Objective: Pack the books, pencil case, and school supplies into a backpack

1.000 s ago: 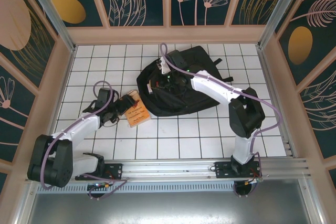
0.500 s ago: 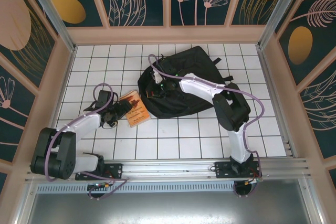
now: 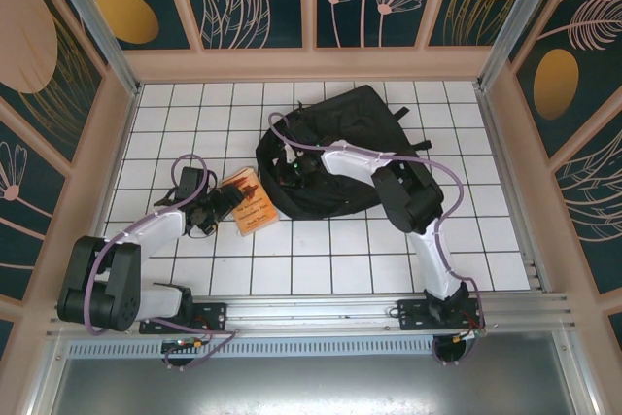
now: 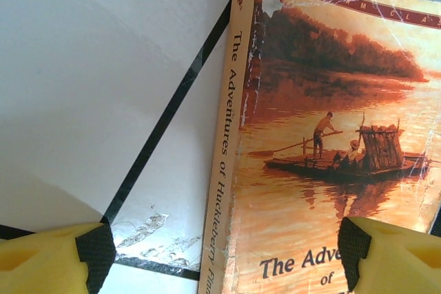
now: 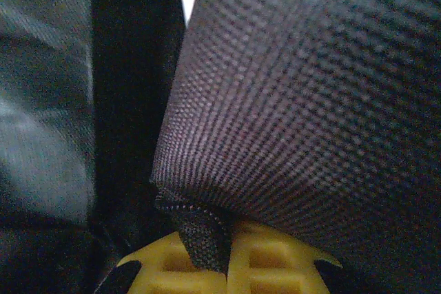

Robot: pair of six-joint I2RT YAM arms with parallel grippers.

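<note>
The black backpack [image 3: 335,157] lies at the middle back of the tiled table. My right gripper [image 3: 290,170] is at its left edge. In the right wrist view that gripper [image 5: 227,259] is shut on a fold of the backpack's woven fabric [image 5: 310,101]. An orange book [image 3: 251,203], "The Adventures of Huckleberry Finn", lies flat just left of the backpack. My left gripper [image 3: 224,204] is at the book's left side. In the left wrist view it [image 4: 220,259] stands open astride the book's spine [image 4: 226,170], one finger above the tile, the other above the cover [image 4: 331,101]. The pencil case and school supplies are out of view.
Wooden walls [image 3: 117,143] box in the white tiled table [image 3: 321,259] on the left, back and right. An aluminium rail [image 3: 321,313] with both arm bases runs along the near edge. A purple cable [image 3: 292,133] loops over the backpack.
My right gripper has come down at the backpack's left edge, and its elbow has folded in. The left jaws have narrowed a little over the book.
</note>
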